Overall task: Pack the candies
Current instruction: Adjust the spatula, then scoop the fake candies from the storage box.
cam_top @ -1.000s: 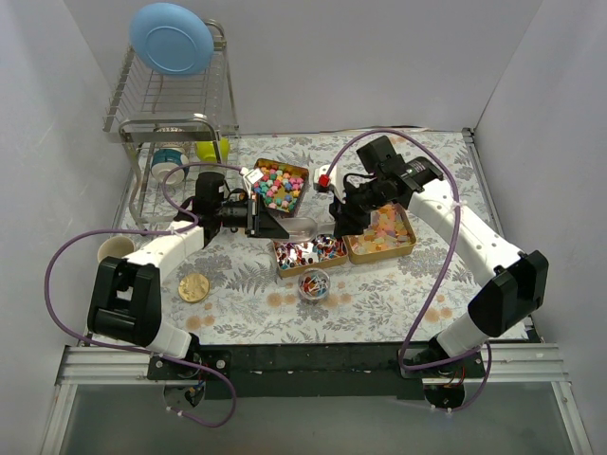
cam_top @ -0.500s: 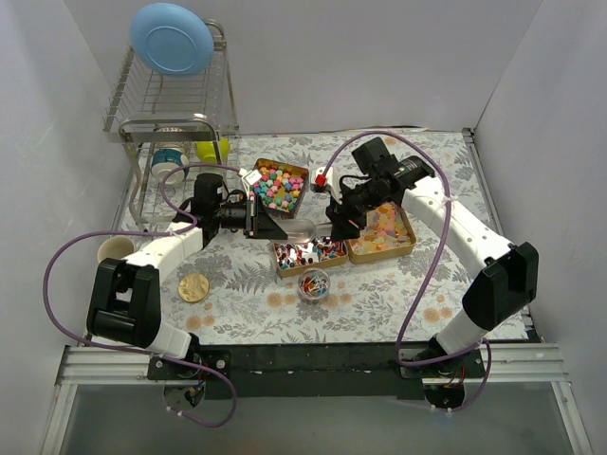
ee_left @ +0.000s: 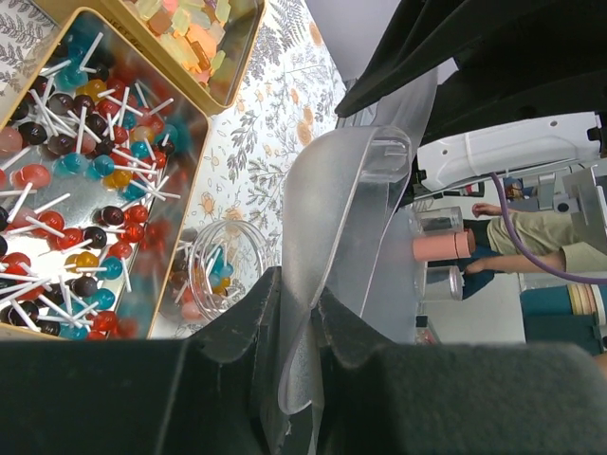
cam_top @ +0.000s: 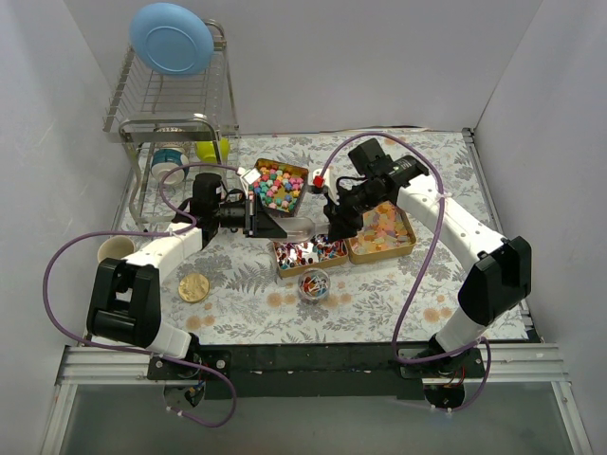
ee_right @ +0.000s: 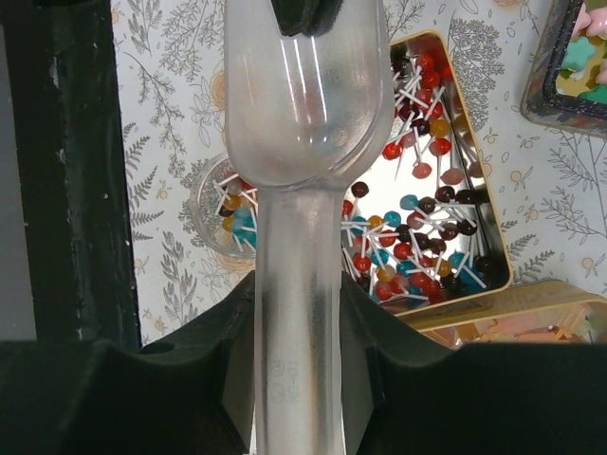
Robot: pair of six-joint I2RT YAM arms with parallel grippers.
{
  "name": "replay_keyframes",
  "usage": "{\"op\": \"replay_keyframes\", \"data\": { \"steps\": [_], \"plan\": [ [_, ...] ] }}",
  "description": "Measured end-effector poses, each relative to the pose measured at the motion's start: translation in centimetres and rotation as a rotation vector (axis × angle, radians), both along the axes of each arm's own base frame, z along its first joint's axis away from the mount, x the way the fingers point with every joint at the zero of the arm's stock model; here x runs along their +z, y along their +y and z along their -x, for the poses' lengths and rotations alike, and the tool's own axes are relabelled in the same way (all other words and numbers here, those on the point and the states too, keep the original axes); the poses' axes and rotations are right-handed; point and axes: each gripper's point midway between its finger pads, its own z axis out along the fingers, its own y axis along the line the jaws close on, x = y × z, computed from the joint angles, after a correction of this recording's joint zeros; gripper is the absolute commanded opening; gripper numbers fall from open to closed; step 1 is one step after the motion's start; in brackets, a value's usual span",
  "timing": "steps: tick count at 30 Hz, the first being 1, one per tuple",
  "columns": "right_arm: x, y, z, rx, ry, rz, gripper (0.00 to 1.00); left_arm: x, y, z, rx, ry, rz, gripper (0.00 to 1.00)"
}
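Swung leftward since a second ago, the right gripper (cam_top: 334,227) now meets the clear scoop (cam_top: 296,227) that the left gripper (cam_top: 256,218) holds from the left, just beyond the far edge of the lollipop tin (cam_top: 281,268), with the multicoloured lumps (cam_top: 278,185) farther back, the gummies (cam_top: 384,230) to the right, and bare cloth (cam_top: 237,284) open near-left around the gold lid (cam_top: 194,286). From the left wrist, the fingers (ee_left: 379,379) pinch the scoop's thin wall, the lollipops (ee_left: 85,190) and a small jar (ee_left: 223,265) lying below. From the right wrist, the fingers (ee_right: 379,341) clamp the scoop's handle from both sides, its bowl showing against the jar's edge and the tin's rim.
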Motion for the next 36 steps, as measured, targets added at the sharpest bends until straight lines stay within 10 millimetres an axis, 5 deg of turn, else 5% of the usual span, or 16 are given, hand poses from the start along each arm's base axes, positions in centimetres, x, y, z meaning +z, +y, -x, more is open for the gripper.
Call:
{"op": "replay_keyframes", "data": {
  "steps": [2, 3, 4, 7, 11, 17, 22, 36],
  "plan": [
    [0.1, 0.1, 0.0, -0.002, 0.0, -0.001, 0.02, 0.0, 0.0, 0.0, 0.001, -0.001, 0.002, 0.0],
    [0.2, 0.1, -0.1, -0.003, -0.003, -0.001, 0.01, 0.0, 0.0, -0.1, 0.002, -0.001, 0.002, 0.02],
    [0.2, 0.1, -0.1, -0.004, -0.006, -0.001, 0.01, 0.0, 0.0, -0.1, 0.003, -0.002, 0.002, 0.2],
    [0.5, 0.1, -0.6, -0.013, -0.034, 0.012, 0.01, -0.1, 0.0, -0.2, 0.01, -0.005, -0.002, 0.41],
    [0.4, -0.8, -1.5, -0.039, -0.071, 0.046, 0.01, -0.5, 0.1, -0.7, 0.033, -0.016, -0.031, 0.49],
    [0.2, -7.8, -5.3, -0.204, -0.13, 0.157, 0.01, -1.1, 0.4, -0.5, 0.035, -0.008, -0.059, 0.54],
    [0.2, -14.0, -6.2, -0.302, -0.154, 0.276, 0.01, -1.6, 0.5, -0.6, 0.044, -0.011, -0.077, 0.58],
    [-2.3, -20.7, -6.2, -0.351, -0.128, 0.61, 0.01, -3.4, 1.6, -2.0, 0.165, -0.026, -0.201, 0.59]
  ]
}}
